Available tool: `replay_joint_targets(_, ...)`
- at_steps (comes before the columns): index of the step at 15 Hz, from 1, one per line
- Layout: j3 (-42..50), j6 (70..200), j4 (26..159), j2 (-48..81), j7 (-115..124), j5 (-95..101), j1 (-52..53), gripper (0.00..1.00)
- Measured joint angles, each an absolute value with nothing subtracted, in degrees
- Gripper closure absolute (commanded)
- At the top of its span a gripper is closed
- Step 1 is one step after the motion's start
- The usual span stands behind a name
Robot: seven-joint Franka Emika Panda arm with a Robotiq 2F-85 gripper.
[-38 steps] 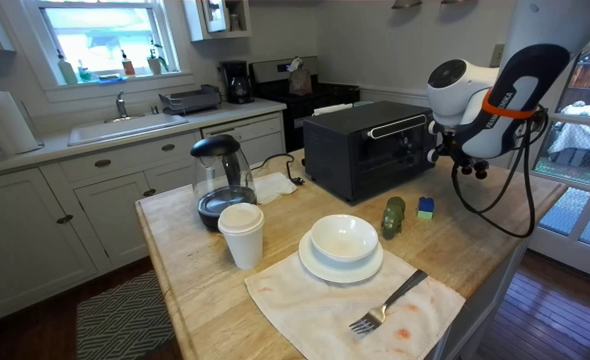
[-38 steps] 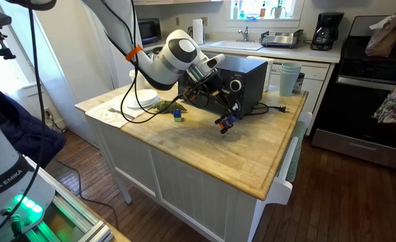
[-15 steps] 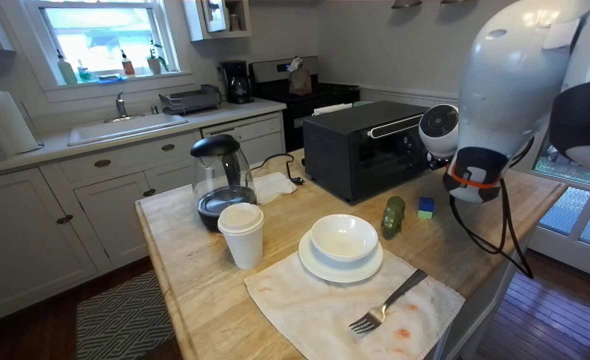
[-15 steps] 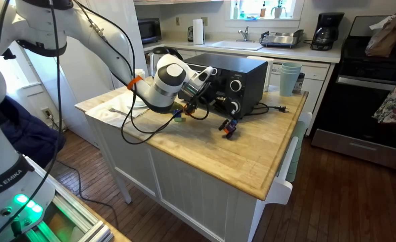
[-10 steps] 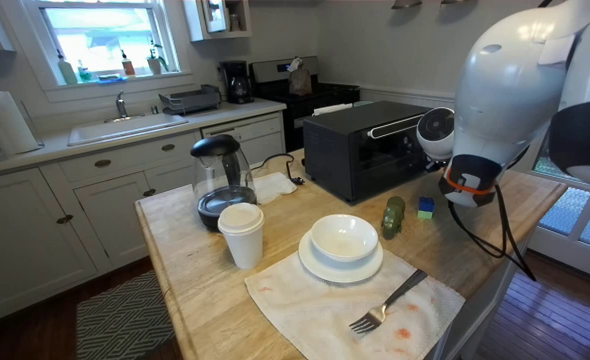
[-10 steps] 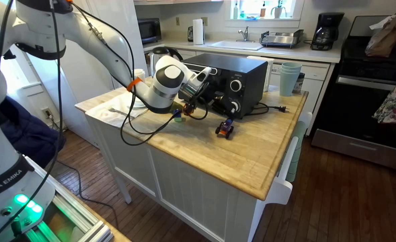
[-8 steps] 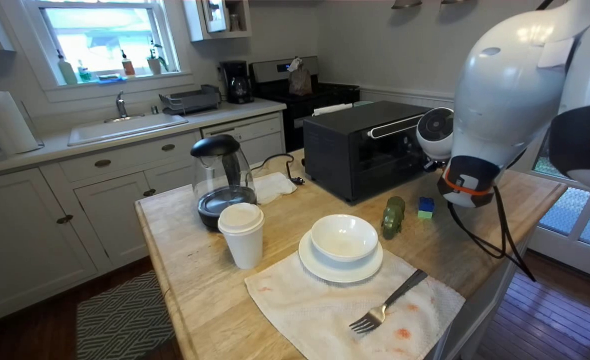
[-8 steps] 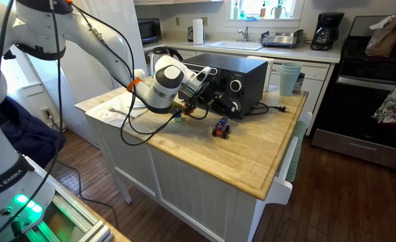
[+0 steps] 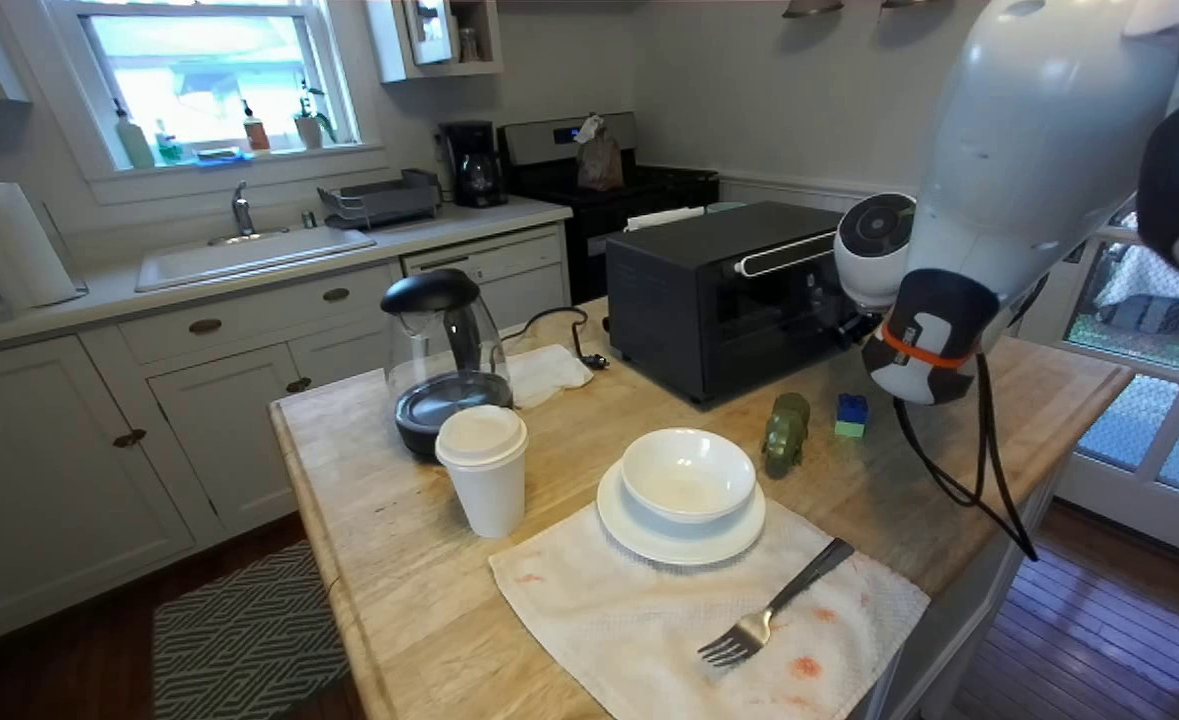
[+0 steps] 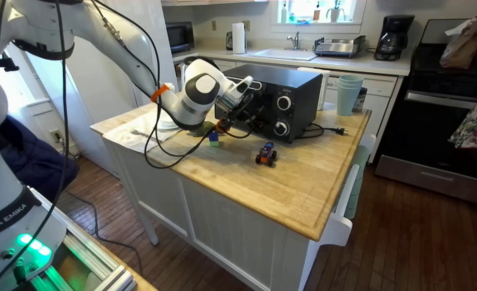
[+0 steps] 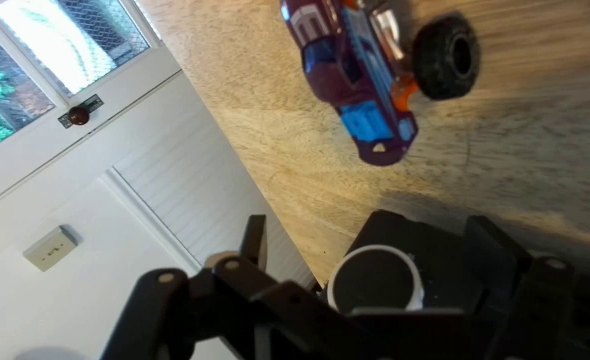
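Observation:
A purple and orange toy truck with black wheels (image 10: 266, 154) stands on its wheels on the wooden tabletop (image 10: 238, 169), in front of the black toaster oven (image 10: 258, 72). It also fills the top of the wrist view as a toy truck (image 11: 365, 85), apart from my fingers. My gripper (image 11: 367, 235) is open, its fingers wide apart with nothing held. Beyond the gap appear the oven's dark front and a white-rimmed knob (image 11: 415, 287); whether a finger touches the oven I cannot tell. In an exterior view the dark gripper (image 10: 258, 121) blends into the oven front.
A blue and green block (image 9: 850, 415) and a green toy animal (image 9: 786, 435) sit near the arm. A white bowl (image 9: 689, 475) on a plate, a fork (image 9: 774, 605), a lidded cup (image 9: 484, 470) and a kettle (image 9: 449, 360) share the table. Teal cups (image 10: 348, 95) stand behind the oven.
The truck hung tilted from my gripper earlier; it came down, was let go, and settled upright on the tabletop. My jaws opened, and the gripper has since moved sideways away from it.

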State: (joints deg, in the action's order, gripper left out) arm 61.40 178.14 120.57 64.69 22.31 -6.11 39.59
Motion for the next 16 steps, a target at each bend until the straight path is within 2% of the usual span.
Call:
replay_joint_targets(13,58.08,156.48,121.93,32.97,-8.44,-0.66,29.15,0.00)
replay_joint_targets(16,51.10,149.79,121.17,24.63,-9.89,4.72,21.69,0.00)
